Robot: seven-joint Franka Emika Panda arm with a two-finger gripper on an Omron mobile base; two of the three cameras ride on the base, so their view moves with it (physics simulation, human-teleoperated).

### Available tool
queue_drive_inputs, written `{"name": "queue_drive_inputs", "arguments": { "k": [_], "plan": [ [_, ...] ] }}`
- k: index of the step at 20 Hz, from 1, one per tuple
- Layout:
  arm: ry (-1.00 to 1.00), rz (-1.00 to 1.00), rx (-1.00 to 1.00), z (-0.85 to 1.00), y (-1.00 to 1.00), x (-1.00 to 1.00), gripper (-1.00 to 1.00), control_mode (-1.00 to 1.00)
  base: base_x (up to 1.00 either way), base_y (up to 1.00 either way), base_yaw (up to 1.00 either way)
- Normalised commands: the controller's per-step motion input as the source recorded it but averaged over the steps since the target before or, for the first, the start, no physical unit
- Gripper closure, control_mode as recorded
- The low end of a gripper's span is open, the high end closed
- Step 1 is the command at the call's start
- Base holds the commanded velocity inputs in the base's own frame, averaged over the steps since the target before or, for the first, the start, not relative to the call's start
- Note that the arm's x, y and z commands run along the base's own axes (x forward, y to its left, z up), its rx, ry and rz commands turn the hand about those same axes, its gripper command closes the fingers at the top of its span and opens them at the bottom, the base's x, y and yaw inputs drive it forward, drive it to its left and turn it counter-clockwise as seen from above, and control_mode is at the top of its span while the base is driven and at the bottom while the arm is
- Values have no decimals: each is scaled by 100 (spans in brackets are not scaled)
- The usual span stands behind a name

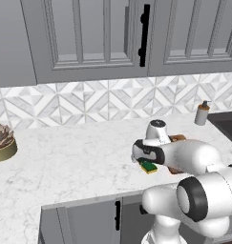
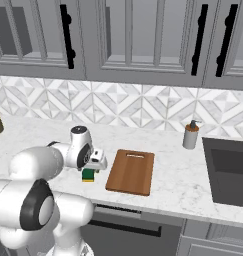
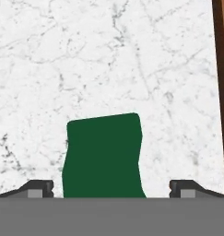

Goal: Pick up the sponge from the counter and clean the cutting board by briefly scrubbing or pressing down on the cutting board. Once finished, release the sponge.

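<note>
The sponge [image 3: 103,156], dark green on top with a yellow base [image 1: 148,167], lies on the white marble counter [image 1: 65,157] just left of the reddish-brown cutting board [image 2: 131,171]. My gripper [image 3: 111,189] hangs directly over the sponge [image 2: 88,175], open, with one fingertip [image 3: 39,188] on each side of it and apart from it. Nothing is held. In the hand view the cutting board's dark rim [image 3: 221,92] runs along the right edge. In the left base view my arm hides most of the cutting board [image 1: 177,138].
A soap dispenser [image 2: 191,135] stands at the back right near the dark sink [image 2: 228,170]. A bowl with a plant [image 1: 2,142] sits far left on the counter. Grey wall cabinets [image 2: 143,35] hang above the tiled backsplash.
</note>
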Motion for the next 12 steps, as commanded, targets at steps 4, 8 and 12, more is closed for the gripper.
{"name": "queue_drive_inputs", "arguments": {
  "k": [4,8,12],
  "plan": [
    [2,0,0,-24,0,16,-100,-100,0,0,0],
    [3,0,0,-29,0,13,-100,-100,0,0,0],
    [5,0,1,-39,3,14,-100,-100,0,0,0]
  ]
}}
